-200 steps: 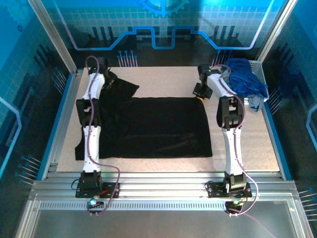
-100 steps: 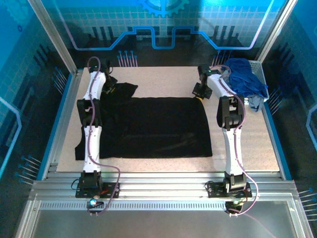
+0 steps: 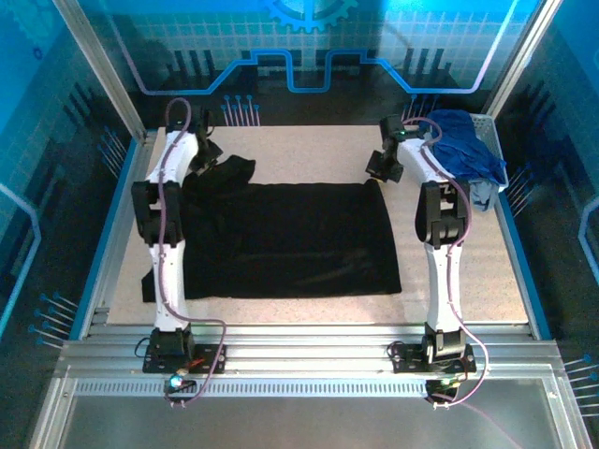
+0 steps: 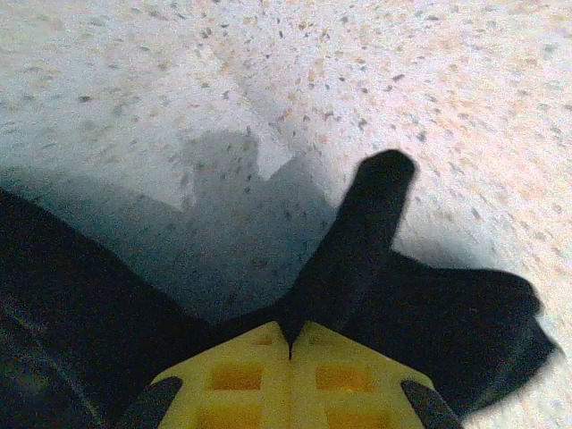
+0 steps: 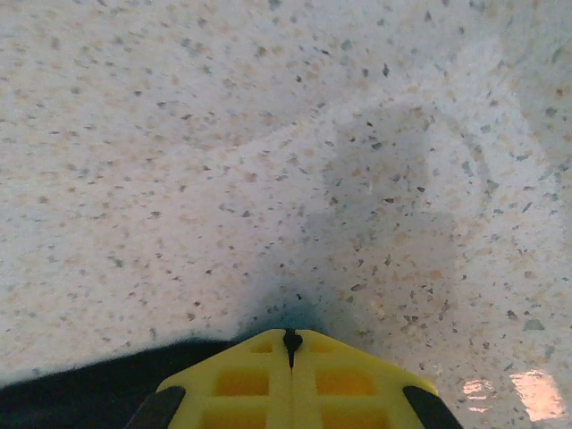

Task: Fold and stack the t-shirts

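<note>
The black t-shirt [image 3: 290, 238] lies spread flat over the middle of the table. Its far left sleeve [image 4: 375, 259] is pinched between the yellow fingers [image 4: 237, 375] of my left gripper [image 4: 290, 329], which is shut on the cloth at the shirt's far left corner [image 3: 208, 161]. At the far right corner, my right gripper [image 3: 379, 168] is shut too, with a sliver of black cloth [image 5: 291, 338] caught at its tips and more black cloth [image 5: 71, 393] trailing to its lower left. A royal blue t-shirt [image 3: 463, 150] and a pale grey-blue one [image 3: 482, 194] are heaped at the back right.
The white mesh basket [image 3: 487, 122] holding the blue heap stands at the table's back right corner, close behind the right arm. Bare speckled tabletop [image 3: 309, 150] runs along the far edge between the two grippers. Frame posts and blue panels wall in the table.
My left gripper has closed on the black sleeve and drawn it up and toward the front, bunching the cloth. The right gripper has lifted its corner slightly toward the rear.
</note>
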### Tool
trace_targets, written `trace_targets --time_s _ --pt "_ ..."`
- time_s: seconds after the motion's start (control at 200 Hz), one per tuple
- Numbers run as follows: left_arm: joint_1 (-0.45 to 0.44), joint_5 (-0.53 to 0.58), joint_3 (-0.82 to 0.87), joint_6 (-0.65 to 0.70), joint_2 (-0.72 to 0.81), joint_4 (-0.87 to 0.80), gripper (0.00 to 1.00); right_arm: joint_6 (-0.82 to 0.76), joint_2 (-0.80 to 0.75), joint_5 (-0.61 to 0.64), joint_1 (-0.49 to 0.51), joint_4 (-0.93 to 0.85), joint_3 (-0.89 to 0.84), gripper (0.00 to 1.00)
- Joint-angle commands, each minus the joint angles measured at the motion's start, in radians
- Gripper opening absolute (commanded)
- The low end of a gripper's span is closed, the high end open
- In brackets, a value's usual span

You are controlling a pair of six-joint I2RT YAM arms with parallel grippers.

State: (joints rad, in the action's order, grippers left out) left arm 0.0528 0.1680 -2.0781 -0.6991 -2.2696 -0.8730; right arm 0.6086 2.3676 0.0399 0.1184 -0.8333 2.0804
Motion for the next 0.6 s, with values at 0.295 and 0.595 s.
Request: trace_targets --time_s 0.295,0.595 --pt "0.01 0.009 0.596 0.052 0.515 0.188 0.0 -0.099 -0.207 0.002 0.0 0.044 -0.212 0.0" --pt "0.027 0.01 0.842 0.056 0.818 0.148 0.0 -0.108 -0.394 0.014 0.007 0.196 -0.511 0.0"
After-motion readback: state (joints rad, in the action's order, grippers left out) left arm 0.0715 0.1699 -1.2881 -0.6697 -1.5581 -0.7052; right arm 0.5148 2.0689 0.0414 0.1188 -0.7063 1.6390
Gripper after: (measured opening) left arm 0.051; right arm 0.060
